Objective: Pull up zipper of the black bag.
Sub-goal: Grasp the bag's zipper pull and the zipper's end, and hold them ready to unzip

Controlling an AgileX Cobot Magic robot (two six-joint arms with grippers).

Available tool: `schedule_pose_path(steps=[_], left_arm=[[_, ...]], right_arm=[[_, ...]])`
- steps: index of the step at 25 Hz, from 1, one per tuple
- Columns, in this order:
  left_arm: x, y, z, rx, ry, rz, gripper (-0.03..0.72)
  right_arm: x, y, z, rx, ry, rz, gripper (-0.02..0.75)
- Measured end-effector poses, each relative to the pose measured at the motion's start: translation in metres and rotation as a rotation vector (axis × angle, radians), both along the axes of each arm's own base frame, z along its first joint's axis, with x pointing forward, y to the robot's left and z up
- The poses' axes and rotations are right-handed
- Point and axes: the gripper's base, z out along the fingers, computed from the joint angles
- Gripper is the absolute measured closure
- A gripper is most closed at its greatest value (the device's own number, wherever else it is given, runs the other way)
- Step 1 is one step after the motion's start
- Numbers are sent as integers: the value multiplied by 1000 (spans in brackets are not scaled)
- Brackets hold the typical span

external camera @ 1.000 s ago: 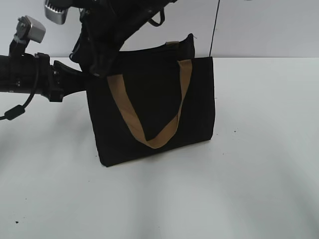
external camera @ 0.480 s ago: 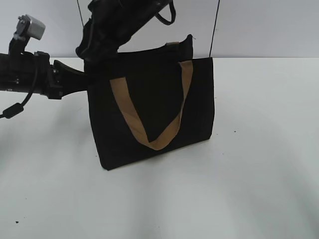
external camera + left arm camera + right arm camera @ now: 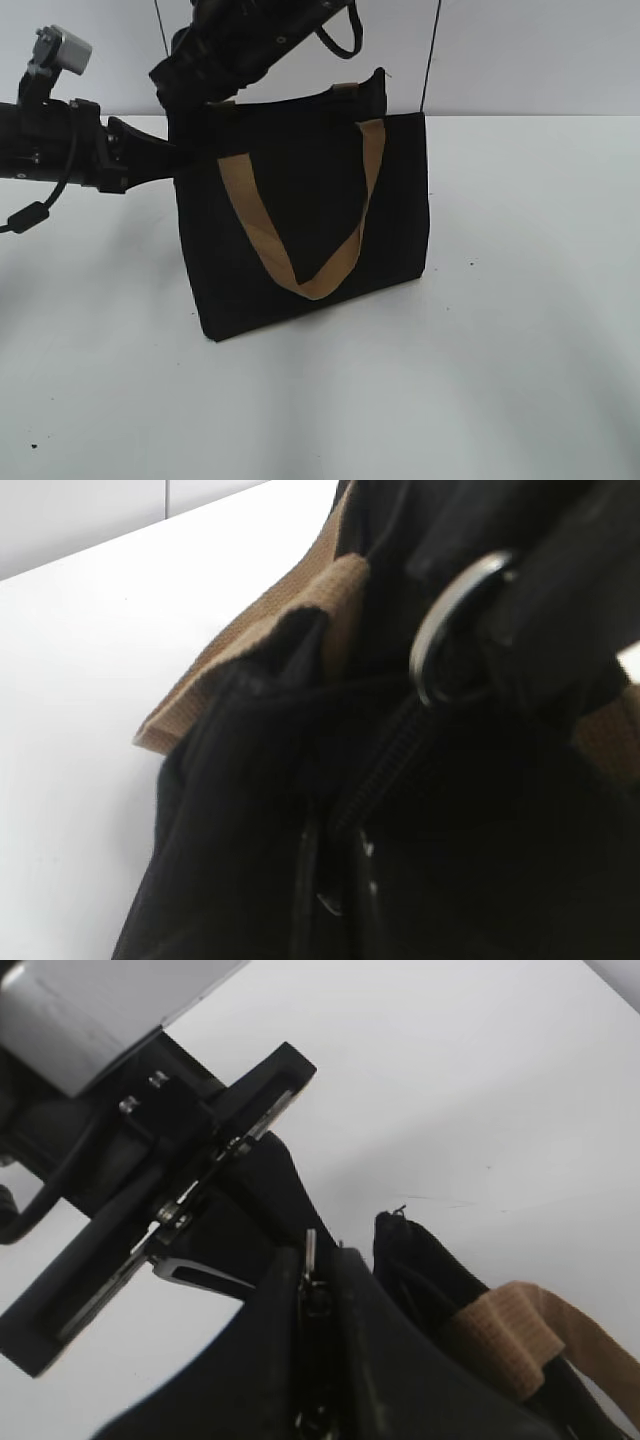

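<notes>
The black bag [image 3: 300, 200] stands upright on the white table, one tan strap handle [image 3: 300, 275] hanging down its front. My left gripper [image 3: 168, 155] comes in from the left and is shut on the fabric at the bag's top left corner [image 3: 335, 880]. The zipper [image 3: 385, 770] runs as a black toothed line just beyond it. My right gripper [image 3: 195, 95] reaches down from above to the same corner. In the right wrist view its jaws [image 3: 318, 1280] are shut on the silvery pull tab [image 3: 310, 1248].
The white table [image 3: 500, 350] spreads around the bag, with a pale wall behind. Two thin dark cables [image 3: 430, 60] hang at the back. A metal ring [image 3: 450, 630] shows above the zipper. The left gripper [image 3: 180, 1220] fills the left of the right wrist view.
The right arm has risen and shifted right above the bag's top left corner, its wrist camera leaving the view. The left arm and the bag have hardly moved.
</notes>
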Motion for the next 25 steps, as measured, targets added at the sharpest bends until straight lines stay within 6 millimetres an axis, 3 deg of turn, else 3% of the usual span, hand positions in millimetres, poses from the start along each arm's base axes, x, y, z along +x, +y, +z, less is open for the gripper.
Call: schedule_pose_path(steps=[25], left_arm=[[-1,-6,-6,16,78,-2,658]], right_arm=[[9,-11,-1,53,92,-98,692]])
